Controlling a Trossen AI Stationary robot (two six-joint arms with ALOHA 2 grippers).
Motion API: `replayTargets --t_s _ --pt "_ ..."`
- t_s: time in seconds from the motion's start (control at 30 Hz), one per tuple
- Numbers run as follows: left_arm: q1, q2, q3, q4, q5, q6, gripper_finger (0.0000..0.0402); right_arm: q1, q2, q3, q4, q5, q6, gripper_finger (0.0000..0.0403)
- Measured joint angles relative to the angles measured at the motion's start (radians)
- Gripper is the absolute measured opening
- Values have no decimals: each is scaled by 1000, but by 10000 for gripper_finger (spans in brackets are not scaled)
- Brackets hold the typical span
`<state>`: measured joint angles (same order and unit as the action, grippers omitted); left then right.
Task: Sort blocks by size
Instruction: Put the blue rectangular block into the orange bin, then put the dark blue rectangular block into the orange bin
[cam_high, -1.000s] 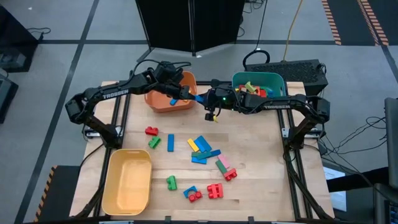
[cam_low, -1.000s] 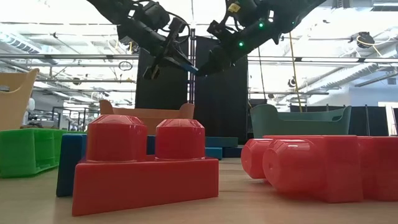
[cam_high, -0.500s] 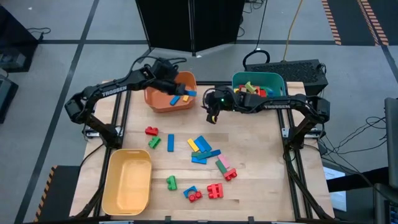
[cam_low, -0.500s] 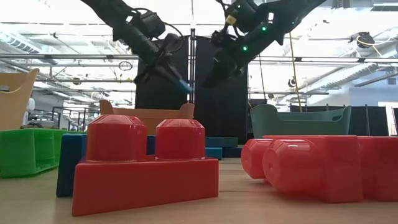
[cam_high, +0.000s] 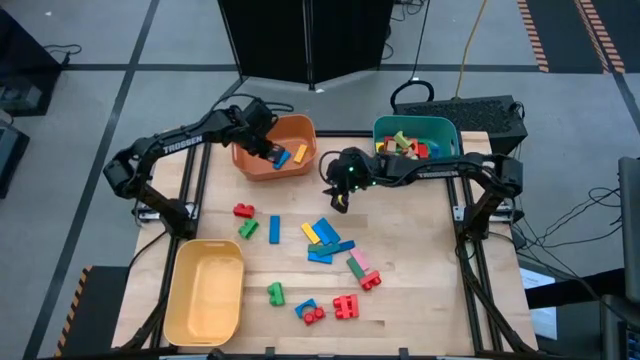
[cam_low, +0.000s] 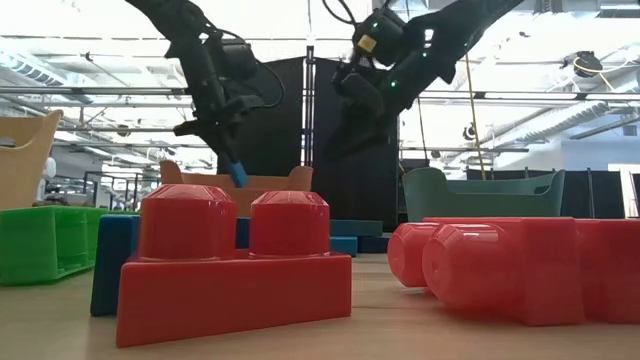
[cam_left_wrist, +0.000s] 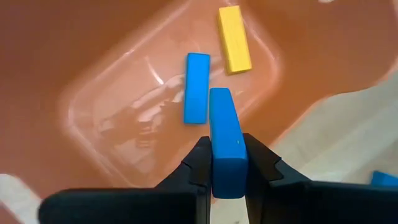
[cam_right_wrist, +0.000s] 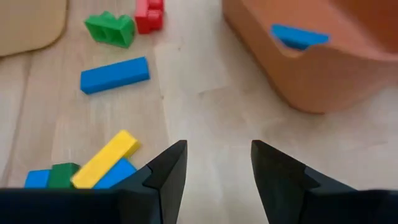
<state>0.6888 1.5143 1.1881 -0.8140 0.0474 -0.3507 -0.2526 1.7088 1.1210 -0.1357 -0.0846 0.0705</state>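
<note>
1. My left tool (cam_left_wrist: 229, 163) is over the orange bin (cam_high: 262, 160) near the far edge of the surface (cam_high: 420, 240), left of centre. Its fingers are clamped on a blue bar (cam_left_wrist: 226, 142), held end-on and pointing into the bin.
2. On the bin floor lie a second blue bar (cam_left_wrist: 196, 88) and a yellow bar (cam_left_wrist: 234, 39), side by side, apart from the held one.
3. My right tool (cam_right_wrist: 216, 163) hangs over bare wood just beside the orange bin, between it and the teal bin (cam_high: 440, 131) at the far right. Fingers stand parted, nothing between them.
4. The teal bin holds a heap of mixed blocks (cam_high: 403, 146).
5. Loose blocks lie mid-surface: a red piece (cam_high: 243, 210), a green one (cam_high: 247, 229), a blue bar (cam_high: 274, 230), a blue-and-yellow cluster (cam_high: 322, 237).
6. Nearer the front edge: a green block (cam_high: 275, 293), red studded bricks (cam_high: 346, 306).
7. The yellow bin (cam_high: 205, 290) sits at the near left corner.
</note>
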Motion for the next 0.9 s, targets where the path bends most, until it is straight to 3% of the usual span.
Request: replayTargets --t_s 0.3,0.9 --pt "-1 0 0 -18 -16 53 109 53 108 0 88 1 26 167" --pt "-1 0 0 -18 -26 81 116 119 124 0 70 0 91 167"
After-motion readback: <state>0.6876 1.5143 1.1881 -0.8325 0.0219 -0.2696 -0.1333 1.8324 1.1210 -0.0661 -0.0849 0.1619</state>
